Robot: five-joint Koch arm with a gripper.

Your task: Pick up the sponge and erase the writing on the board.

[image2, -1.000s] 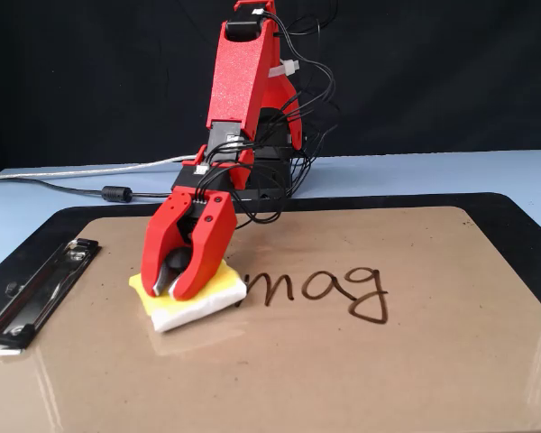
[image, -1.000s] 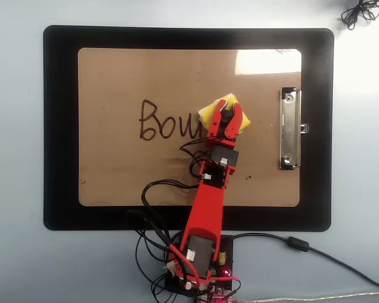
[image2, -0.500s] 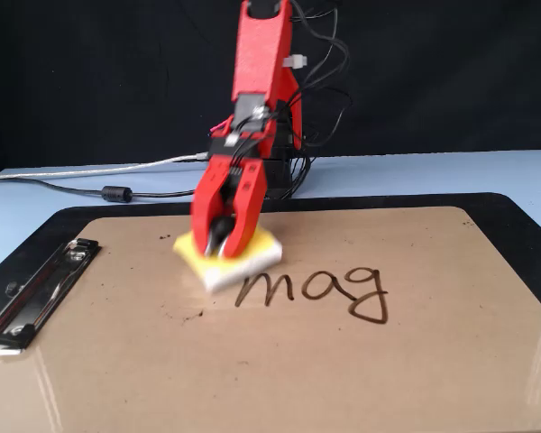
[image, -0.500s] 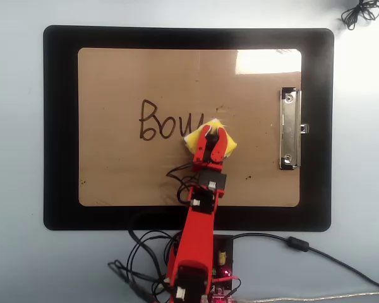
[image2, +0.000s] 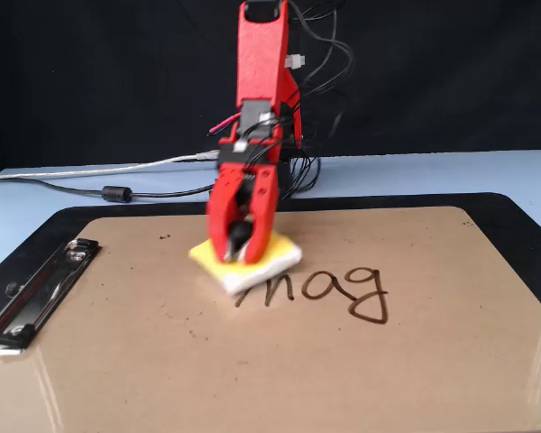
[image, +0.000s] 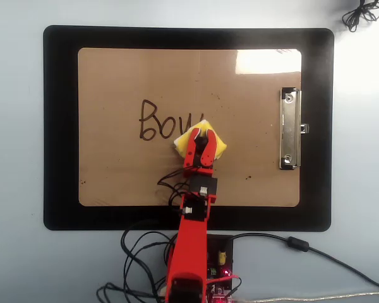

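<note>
Tool (image: 202, 134) clamped on the sponge (image: 216, 146), jaws closed against its sides; sponge pressed flat on the board (image: 114, 177), over part of the first remaining letter of the writing (image: 161, 121). In the overhead view the remaining letters lie directly to the left of the sponge, in one row along the board's long axis. In the fixed view the same letters (image2: 338, 287) extend to the right. Judgement: next wipe should run along that row.
</note>
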